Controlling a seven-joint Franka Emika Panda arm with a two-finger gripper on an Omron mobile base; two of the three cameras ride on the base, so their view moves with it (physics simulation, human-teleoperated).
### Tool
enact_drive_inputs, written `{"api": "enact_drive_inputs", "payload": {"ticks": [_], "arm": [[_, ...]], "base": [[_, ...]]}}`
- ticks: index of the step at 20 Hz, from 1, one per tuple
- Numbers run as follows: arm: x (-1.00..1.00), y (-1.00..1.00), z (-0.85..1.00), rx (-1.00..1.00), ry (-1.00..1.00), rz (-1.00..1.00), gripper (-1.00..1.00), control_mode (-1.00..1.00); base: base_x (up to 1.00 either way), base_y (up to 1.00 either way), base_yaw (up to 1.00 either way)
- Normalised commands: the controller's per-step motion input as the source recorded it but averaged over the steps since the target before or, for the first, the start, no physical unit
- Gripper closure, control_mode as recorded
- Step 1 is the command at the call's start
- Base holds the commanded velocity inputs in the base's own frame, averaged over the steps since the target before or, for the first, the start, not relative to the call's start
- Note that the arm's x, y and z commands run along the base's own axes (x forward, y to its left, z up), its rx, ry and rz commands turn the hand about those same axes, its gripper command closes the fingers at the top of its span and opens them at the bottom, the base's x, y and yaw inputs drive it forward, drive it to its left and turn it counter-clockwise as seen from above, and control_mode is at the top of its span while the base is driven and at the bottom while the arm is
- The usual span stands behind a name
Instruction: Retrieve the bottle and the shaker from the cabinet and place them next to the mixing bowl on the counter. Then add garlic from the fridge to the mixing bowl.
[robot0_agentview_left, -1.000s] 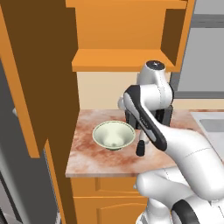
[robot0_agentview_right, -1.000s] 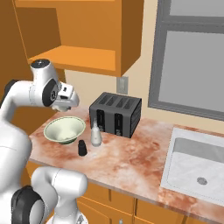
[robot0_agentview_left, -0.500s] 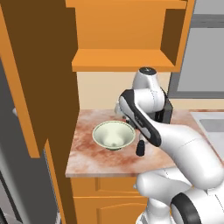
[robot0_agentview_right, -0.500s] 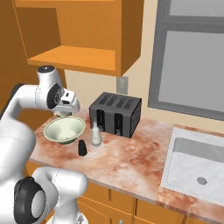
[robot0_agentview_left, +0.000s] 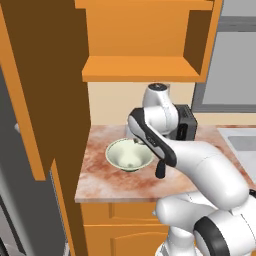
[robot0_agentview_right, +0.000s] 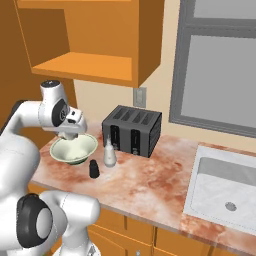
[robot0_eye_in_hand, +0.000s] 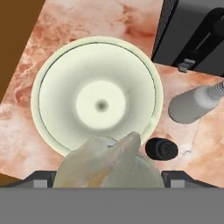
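The pincer grips a pale garlic bulb above the unlabelled mixing bowl.

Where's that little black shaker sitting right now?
The black shaker stands on the counter, just beside the mixing bowl, with the pale bottle next to it, before the toaster.

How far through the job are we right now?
Bottle and shaker already stand on the counter beside the mixing bowl. The end effector holds the garlic right above the bowl, which looks empty. Left: drop the garlic in.
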Motion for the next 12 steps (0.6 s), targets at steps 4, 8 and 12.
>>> {"api": "enact_drive_inputs", "payload": {"ticks": [4, 8, 12], "arm": [[0.14, 0.1, -0.43, 0.0, 0.03, 0.0, 1.0, -1.0], [0.2, 0.04, -0.45, 0.0, 0.02, 0.0, 1.0, -1.0], [0.2, 0.0, -0.31, 0.0, 0.04, 0.0, 1.0, -1.0]], "base": [[0.0, 0.0, 0.0], [0.0, 0.0, 0.0], [0.0, 0.0, 0.0]]}}
